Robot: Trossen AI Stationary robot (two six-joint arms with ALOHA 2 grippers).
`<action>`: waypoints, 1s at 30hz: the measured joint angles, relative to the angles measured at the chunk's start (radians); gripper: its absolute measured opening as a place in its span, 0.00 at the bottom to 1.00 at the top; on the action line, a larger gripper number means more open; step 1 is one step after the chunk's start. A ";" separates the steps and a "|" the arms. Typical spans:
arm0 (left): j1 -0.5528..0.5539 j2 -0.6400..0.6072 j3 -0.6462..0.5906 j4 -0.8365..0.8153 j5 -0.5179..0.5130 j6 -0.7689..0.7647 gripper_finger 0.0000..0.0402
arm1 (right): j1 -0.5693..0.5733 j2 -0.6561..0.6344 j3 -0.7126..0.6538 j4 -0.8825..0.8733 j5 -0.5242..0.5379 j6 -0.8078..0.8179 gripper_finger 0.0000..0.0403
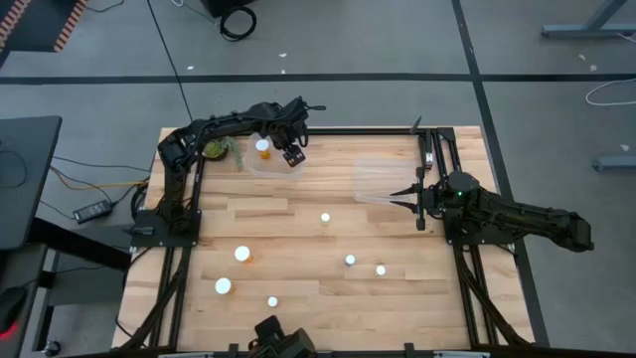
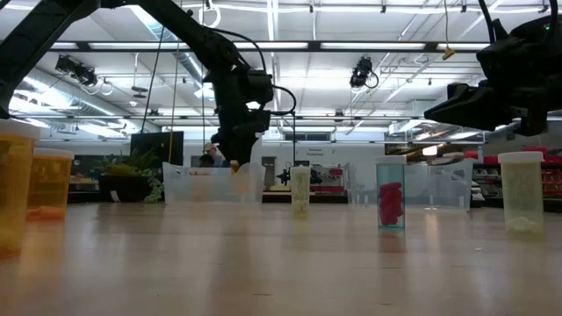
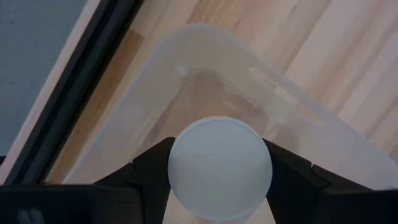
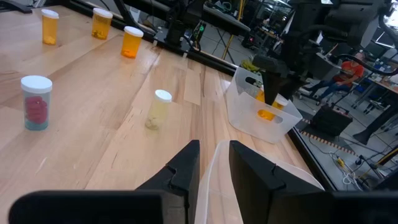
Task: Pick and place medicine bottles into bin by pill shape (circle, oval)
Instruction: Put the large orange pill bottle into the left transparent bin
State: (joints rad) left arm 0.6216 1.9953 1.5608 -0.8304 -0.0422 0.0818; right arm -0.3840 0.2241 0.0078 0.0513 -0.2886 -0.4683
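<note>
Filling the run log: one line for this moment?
left gripper: holding bottle over left bin | right gripper: open at right bin

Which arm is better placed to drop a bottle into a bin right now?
Left. The left gripper is shut on a white-capped bottle directly above the clear bin. The right gripper holds no bottle, its fingers at the other bin's rim.

Bright ceiling strip lights (image 2: 263, 44) wash my table (image 1: 298, 229) evenly; shadows stay faint, and my near cap (image 3: 219, 168) blurs.
</note>
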 joint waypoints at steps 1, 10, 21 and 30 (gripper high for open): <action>0.000 0.000 0.000 0.011 -0.002 0.000 0.57 | 0.000 0.000 0.000 0.000 0.000 0.000 0.23; 0.000 0.000 0.000 0.048 -0.003 -0.015 0.56 | 0.000 0.000 0.000 0.000 0.000 0.000 0.23; 0.000 0.000 0.000 0.043 -0.003 -0.010 0.62 | 0.000 0.000 0.000 0.000 0.000 0.000 0.23; 0.000 0.000 0.001 0.039 -0.003 0.013 0.65 | 0.000 0.000 0.000 0.000 0.000 0.000 0.23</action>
State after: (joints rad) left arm 0.6214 1.9953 1.5614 -0.7919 -0.0447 0.0951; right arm -0.3840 0.2241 0.0078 0.0513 -0.2886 -0.4686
